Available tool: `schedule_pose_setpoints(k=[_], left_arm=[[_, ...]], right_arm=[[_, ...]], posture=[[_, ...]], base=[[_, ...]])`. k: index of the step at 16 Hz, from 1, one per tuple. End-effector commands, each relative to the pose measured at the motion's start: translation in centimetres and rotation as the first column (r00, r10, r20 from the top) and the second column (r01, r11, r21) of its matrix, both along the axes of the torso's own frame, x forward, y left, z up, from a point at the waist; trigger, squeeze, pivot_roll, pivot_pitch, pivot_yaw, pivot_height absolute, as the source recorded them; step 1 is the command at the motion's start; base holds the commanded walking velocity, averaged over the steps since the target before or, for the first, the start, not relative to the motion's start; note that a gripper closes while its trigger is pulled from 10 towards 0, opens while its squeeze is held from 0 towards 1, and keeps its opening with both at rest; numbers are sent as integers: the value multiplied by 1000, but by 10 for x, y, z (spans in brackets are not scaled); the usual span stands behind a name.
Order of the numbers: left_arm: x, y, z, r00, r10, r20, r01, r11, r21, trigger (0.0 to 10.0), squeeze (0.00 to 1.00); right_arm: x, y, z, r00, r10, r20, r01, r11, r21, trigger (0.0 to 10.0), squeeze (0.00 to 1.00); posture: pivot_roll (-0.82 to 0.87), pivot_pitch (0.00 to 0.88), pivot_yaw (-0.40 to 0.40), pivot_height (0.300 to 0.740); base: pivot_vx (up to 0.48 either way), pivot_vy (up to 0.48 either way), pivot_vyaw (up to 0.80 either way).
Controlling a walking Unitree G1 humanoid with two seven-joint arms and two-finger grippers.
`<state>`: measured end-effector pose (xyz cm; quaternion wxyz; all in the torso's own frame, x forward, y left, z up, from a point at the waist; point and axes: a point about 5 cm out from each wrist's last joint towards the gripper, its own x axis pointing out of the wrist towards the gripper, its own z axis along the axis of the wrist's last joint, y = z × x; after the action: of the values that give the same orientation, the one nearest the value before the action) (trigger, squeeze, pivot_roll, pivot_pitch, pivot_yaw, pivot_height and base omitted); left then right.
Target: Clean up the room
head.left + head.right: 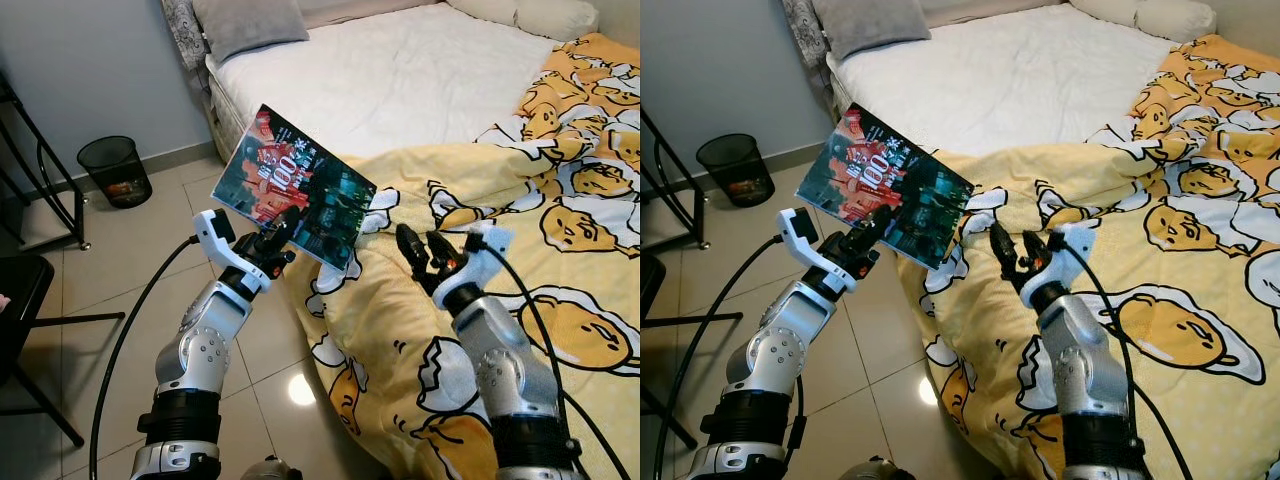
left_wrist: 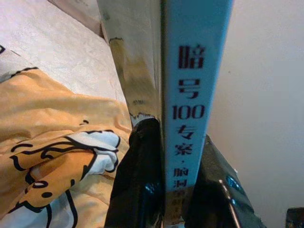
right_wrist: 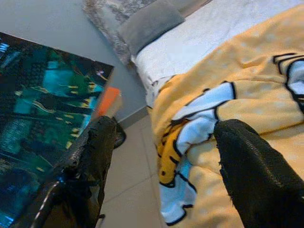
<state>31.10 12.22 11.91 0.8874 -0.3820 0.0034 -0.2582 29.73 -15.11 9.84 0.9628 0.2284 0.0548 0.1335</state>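
**Left gripper holds one book above the bed edge**

Left gripper (image 1: 283, 232) is clamped on the lower edge of a book (image 1: 293, 187). In the left wrist view its two black fingers (image 2: 138, 185) press from both sides near the spine, so the grasp looks firm. The book is lifted in the air, tilted, with the cover facing the camera. It hangs over the edge of the bed (image 1: 400, 80), above the place where the yellow blanket (image 1: 520, 260) falls toward the tiled floor (image 1: 130, 270).

Right gripper (image 1: 428, 252) carries nothing; its fingers are spread apart, with blanket and tiled floor visible between them. It hovers just beside the lower right corner of the book, over the blanket, on the bed side.

The long axis of the book runs from upper left, toward the wall, down to lower right, toward the right gripper. The left arm already has the book, so I judge that the left arm will carry it to its place, and the right one can only support.

Count: one book, two grippers, one grey pillow (image 1: 250, 25) at the head of the bed, one black wastebasket (image 1: 115, 170) by the wall, well apart from the book. Where the book should go, I cannot tell from these views.
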Motion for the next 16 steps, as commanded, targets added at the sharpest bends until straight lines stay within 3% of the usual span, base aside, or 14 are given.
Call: schedule_pose_setpoints(k=[1,2,3,4,5,6,7,8,9,10,12,13,15,16], left_arm=[[1,5,9,998,34,62,-32,999,-20,0,0],[0,7,12,995,52,86,-51,999,-20,0,0],[0,7,11,991,73,112,-83,993,83,2745,0],[0,7,11,989,80,120,-95,988,125,2745,0],[1,10,8,987,118,110,-138,972,190,8353,0],[4,14,0,987,155,42,-160,963,217,10000,0],[7,19,-10,981,192,-34,-177,951,255,10000,0],[7,23,-10,974,226,-21,-213,942,259,10000,0],[7,23,-6,972,230,36,-229,913,337,10000,0],[7,21,-3,967,233,102,-253,839,481,10000,0],[6,24,1,960,222,173,-280,706,650,10000,0],[6,24,2,961,207,180,-274,692,667,10000,0],[1,24,14,970,157,185,-241,718,653,10000,0],[-1,24,19,964,167,209,-264,715,647,10000,0]], right_arm=[[0,1,6,999,-14,33,15,999,-38,10000,0],[-1,-1,7,998,-31,54,35,997,-73,10000,0],[-2,-3,8,996,-59,72,67,990,-121,10000,0],[-2,-5,8,994,-76,82,87,985,-148,10000,0],[-3,-6,8,991,-102,87,114,983,-146,10000,0],[-4,-7,9,989,-120,86,130,983,-131,10000,0],[-4,-6,9,988,-127,88,138,982,-127,10000,0],[-5,-5,9,987,-132,88,144,979,-143,10000,0],[-6,-4,10,987,-125,102,141,976,-164,10000,0],[-7,-4,12,985,-146,93,159,975,-155,10000,0],[-7,-9,14,978,-196,69,202,974,-98,10000,0],[-8,-10,14,978,-197,71,204,973,-107,10000,0],[-9,-14,16,976,-194,102,212,954,-211,10000,0],[-10,-14,20,971,-192,140,222,946,-236,10000,0]], posture=[[-53,0,62,740],[-57,0,65,740],[-59,0,65,740],[-59,0,65,740],[-57,0,61,740],[-61,0,61,740],[-63,0,59,740],[-65,0,57,740],[-60,0,51,740],[-60,0,51,740],[-67,0,49,740],[-66,0,49,740],[-60,0,48,740],[-61,0,48,740]], base=[[0,0,0],[0,0,0],[0,0,0],[0,0,0],[0,0,0],[0,0,0],[0,0,0],[0,0,0],[0,0,0],[0,0,0],[0,0,0],[0,0,0],[0,0,0],[0,0,0]])
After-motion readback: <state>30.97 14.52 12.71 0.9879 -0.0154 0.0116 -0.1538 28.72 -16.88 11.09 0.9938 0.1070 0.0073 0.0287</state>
